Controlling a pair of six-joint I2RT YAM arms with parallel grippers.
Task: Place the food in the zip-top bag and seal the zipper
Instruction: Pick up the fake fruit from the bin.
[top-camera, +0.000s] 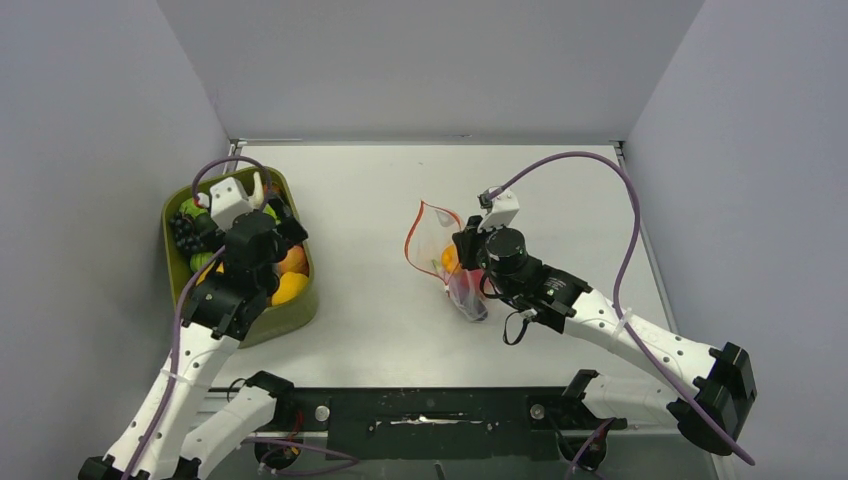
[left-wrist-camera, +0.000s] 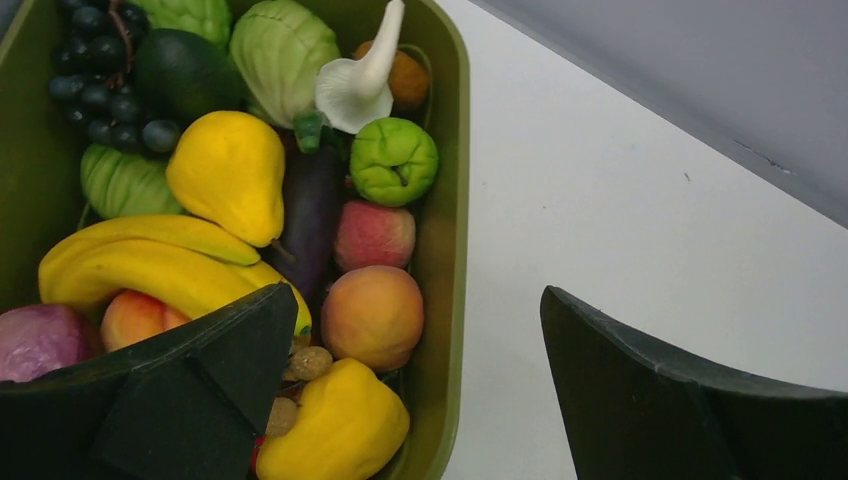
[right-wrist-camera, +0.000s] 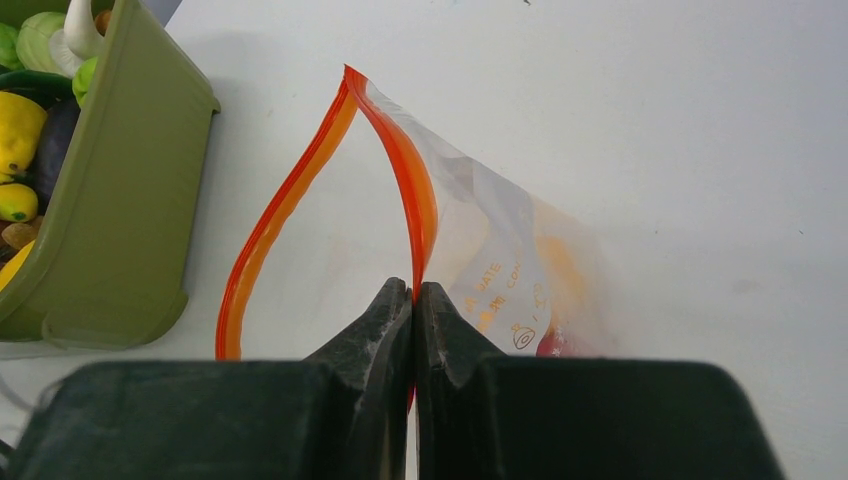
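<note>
A robotics lab is suggested: white table boxed in by grey panels, black mounting rail bolted on.

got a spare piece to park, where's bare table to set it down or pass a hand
Bare table: between the green tray and the zip-top bag, and behind the bag to the back wall. Crowded: the tray brims with food under the left pincer; the right pincer pinches the zipper.

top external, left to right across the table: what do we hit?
olive-green tray of food → zipper, open → right gripper, shut on the zipper
</note>
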